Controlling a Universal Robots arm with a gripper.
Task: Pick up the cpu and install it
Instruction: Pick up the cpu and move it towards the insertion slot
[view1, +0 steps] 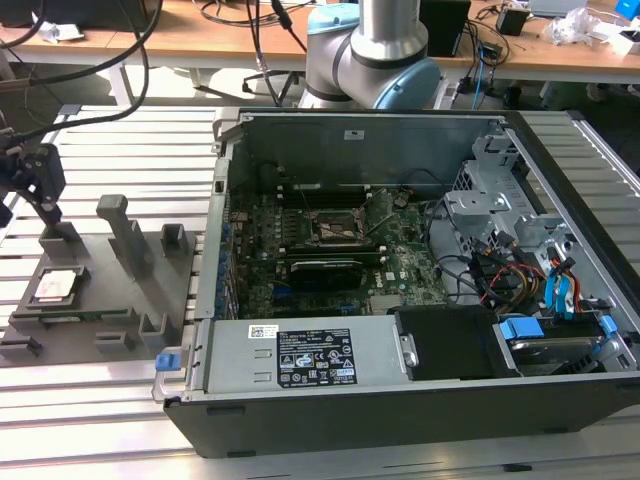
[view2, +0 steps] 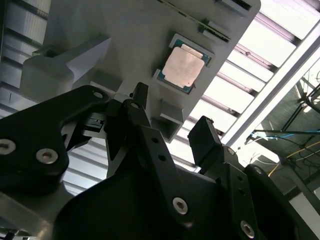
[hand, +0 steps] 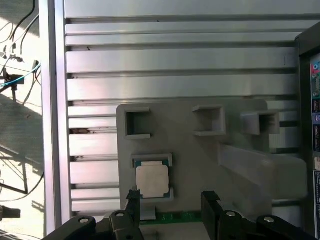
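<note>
Fingers (hand: 210, 205) of the claw (hand: 171, 200) are spread wide, with nothing between them. The claw hangs over the grey tray (hand: 200, 155), close to the chip (hand: 152, 181). The chip lies flat in a small square pocket of the tray, its shiny silver-grey top facing up, with a thin green rim. It is slightly oblong, so two sides are a little longer; its edges run along the tray's edges.

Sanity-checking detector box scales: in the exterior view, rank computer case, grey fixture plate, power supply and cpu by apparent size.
Largest to smallest:
1. computer case
2. grey fixture plate, partly cut off at the view's left edge
3. power supply
4. cpu, clearly the smallest
</note>
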